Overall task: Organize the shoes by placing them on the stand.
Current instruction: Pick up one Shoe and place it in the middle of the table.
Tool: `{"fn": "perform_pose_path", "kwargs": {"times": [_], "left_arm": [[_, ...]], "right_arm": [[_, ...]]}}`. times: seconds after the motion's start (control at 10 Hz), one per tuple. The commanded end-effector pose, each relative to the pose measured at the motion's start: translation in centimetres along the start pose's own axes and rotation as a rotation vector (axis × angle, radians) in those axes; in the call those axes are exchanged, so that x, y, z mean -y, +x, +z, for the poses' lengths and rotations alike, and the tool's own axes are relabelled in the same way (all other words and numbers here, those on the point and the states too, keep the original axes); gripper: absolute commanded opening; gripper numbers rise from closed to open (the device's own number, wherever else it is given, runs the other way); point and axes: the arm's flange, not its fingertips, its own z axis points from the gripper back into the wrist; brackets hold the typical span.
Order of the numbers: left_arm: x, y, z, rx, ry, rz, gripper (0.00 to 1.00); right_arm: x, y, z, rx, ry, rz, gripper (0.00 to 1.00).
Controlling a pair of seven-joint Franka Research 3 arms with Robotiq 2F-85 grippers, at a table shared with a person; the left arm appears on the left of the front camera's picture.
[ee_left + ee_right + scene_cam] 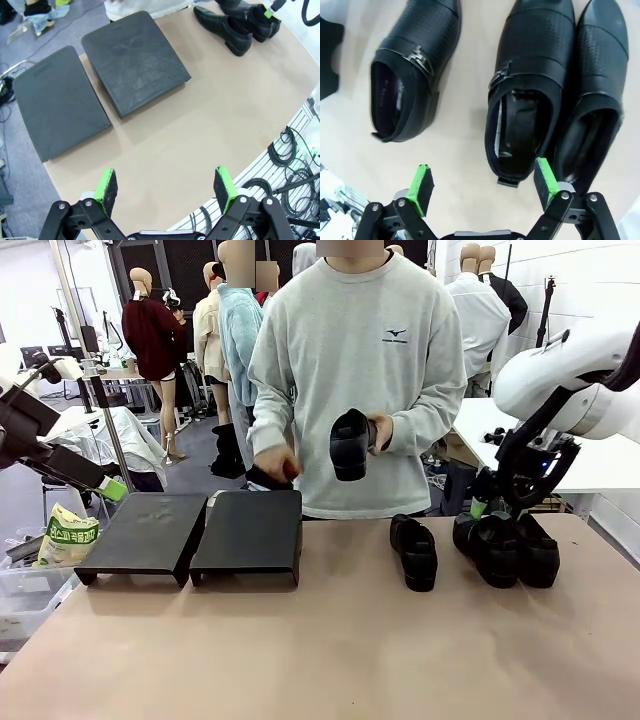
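Three shoes [495,555], black stand [250,525], tan table [330,650], workshop

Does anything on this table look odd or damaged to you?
The middle black leather buckled shoe under the right claw looks off: its insole is rumpled and lifted, showing a pale edge. Nothing else seems spilled or toppled.

The person's grey sweatshirt [350,360] has a small dark emblem [396,335] on the chest. It is a swooping, bird-like mark with a line of tiny lettering beneath it, too small to read. A yellow-and-green bag [68,536] beside the table, at the left edge of the front view, carries bold pale Korean print in one line, perhaps a product name, but the characters are too blurred to spell out.
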Motion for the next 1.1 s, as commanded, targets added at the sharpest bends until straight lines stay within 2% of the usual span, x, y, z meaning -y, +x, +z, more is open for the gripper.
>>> {"fn": "perform_pose_path", "kwargs": {"times": [0.0,0.3,0.7,0.8,1.0], "left_arm": [[-0.3,-0.2,0.1,-0.008,0.003,-0.007,1.00],[-0.3,-0.2,0.1,-0.008,0.003,-0.007,1.00],[-0.3,-0.2,0.1,-0.008,0.003,-0.007,1.00],[-0.3,-0.2,0.1,-0.008,0.003,-0.007,1.00],[-0.3,-0.2,0.1,-0.008,0.003,-0.007,1.00]], "right_arm": [[-1.0,1.8,-2.3,-0.042,-0.070,-0.024,1.00],[-2.1,2.8,-4.1,-0.061,-0.127,-0.036,1.00],[-1.6,4.0,-7.4,-0.114,-0.151,-0.073,1.00],[-1.7,4.0,-7.6,-0.098,-0.171,-0.057,0.97],[-1.8,4.0,-7.6,-0.088,-0.194,-0.065,0.61]]}}
